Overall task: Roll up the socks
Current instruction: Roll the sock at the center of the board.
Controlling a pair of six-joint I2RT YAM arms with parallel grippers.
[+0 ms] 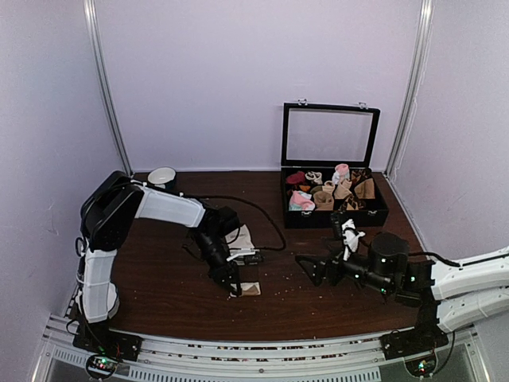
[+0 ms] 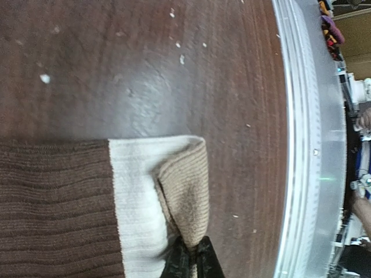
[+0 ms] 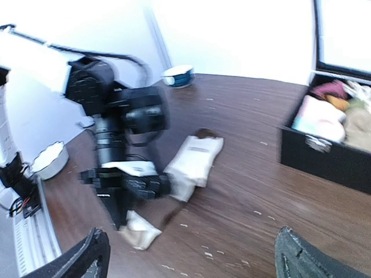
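Hanging at four o'clock over the brown table, the right gripper is spread wide. Left gripper, near six o'clock, pinches the socks: a small bundle with tan fold, whitish cuff and brown ribbed band.

Brown table with socks, box, bowl

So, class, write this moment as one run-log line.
left gripper: shut on sock | right gripper: open, empty | sock: end folded over
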